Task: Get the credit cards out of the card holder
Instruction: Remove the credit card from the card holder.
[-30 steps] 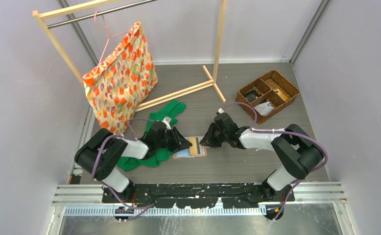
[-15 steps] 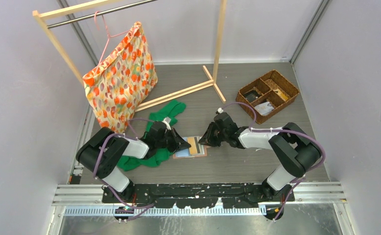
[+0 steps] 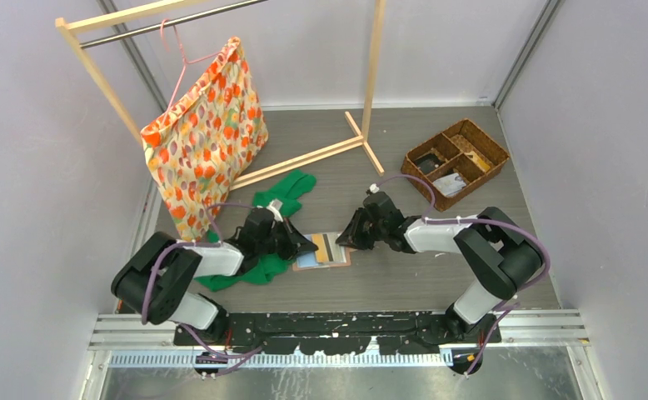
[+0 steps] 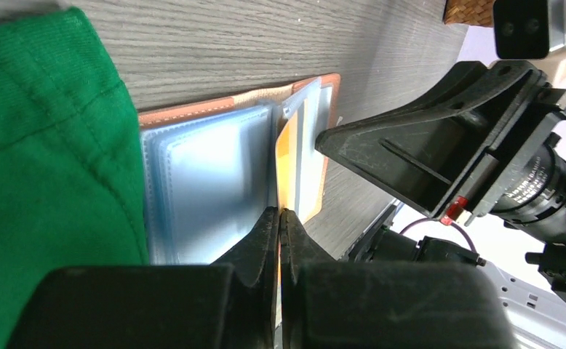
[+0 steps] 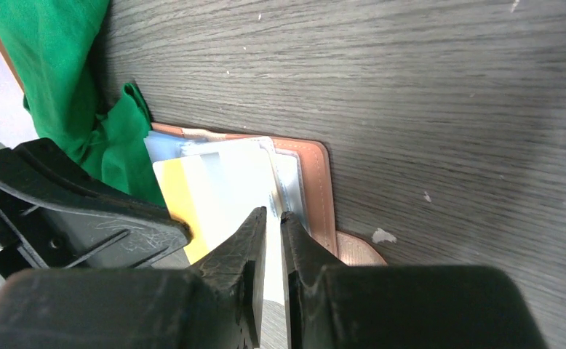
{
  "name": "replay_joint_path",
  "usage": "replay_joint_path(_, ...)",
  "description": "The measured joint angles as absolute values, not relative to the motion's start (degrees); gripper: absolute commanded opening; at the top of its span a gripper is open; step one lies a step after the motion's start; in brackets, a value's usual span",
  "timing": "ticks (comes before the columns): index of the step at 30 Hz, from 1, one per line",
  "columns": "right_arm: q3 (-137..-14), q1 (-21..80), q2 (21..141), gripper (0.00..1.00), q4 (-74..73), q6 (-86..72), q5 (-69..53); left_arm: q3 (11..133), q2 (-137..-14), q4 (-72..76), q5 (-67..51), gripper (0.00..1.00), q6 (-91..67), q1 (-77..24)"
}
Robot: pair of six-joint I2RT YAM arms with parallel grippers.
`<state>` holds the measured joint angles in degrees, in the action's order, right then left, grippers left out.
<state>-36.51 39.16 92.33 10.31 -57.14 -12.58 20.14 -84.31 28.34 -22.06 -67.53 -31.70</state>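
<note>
Top external view: card holder (image 3: 337, 255) lies open and flat on the grey table (image 3: 404, 275), towards the 6 o'clock edge, between the two arms. Salmon-pink cover faces down and pale blue-grey sleeves face up.

Left gripper (image 4: 280, 218) comes at it from 9 o'clock. Left wrist view: fingers pressed together on the near edge of a card (image 4: 287, 156), which is yellow-orange on the side seen here. The card stands on edge, tilted up out of the sleeves, its far end still among them.

Right gripper (image 5: 273, 218) comes in from 2 o'clock. Right wrist view: its fingers stand close together, not yet closed, at a pale sleeve leaf of the card holder. The pink border and the little snap tab show just past them at 4 o'clock.

The two grippers' tips are near each other over the holder, not touching.

Green cloth (image 3: 283, 190) lies at 10 o'clock of the holder, running under the left arm. Its edge is just beside the holder's left side.

Brown wicker basket (image 3: 489, 137) with compartments sits at 2 o'clock, well apart. Its contents are too small to tell.

Orange patterned bag (image 3: 204, 133) hangs from a pink hanger on the wooden rack (image 3: 372, 67) at 11 o'clock
</note>
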Motion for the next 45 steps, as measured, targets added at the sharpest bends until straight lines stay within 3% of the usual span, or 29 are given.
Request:
replay_joint_path(13, -36.5, 39.2, 92.9, 0.22, 11.6, -57.6, -13.0, 20.2, -73.5, 14.2, -21.0, 0.01, -61.2, -29.1)
replay_joint_path(24, -37.1, 39.2, 86.2, 0.45, 3.9, -55.6, -13.0, 22.0, -67.1, 4.2, -22.3, 0.0, -56.3, -28.3)
replay_joint_path(34, -39.0, 39.2, 83.9, 0.59, 3.6, -53.5, -17.7, 25.1, -59.3, -5.6, -24.6, 0.0, -52.7, -27.9)
replay_joint_path(45, -33.0, 39.2, 87.8, 0.64, 29.1, -63.7, -32.5, 27.3, -57.9, -5.6, -30.5, 0.0, -54.1, -26.8)
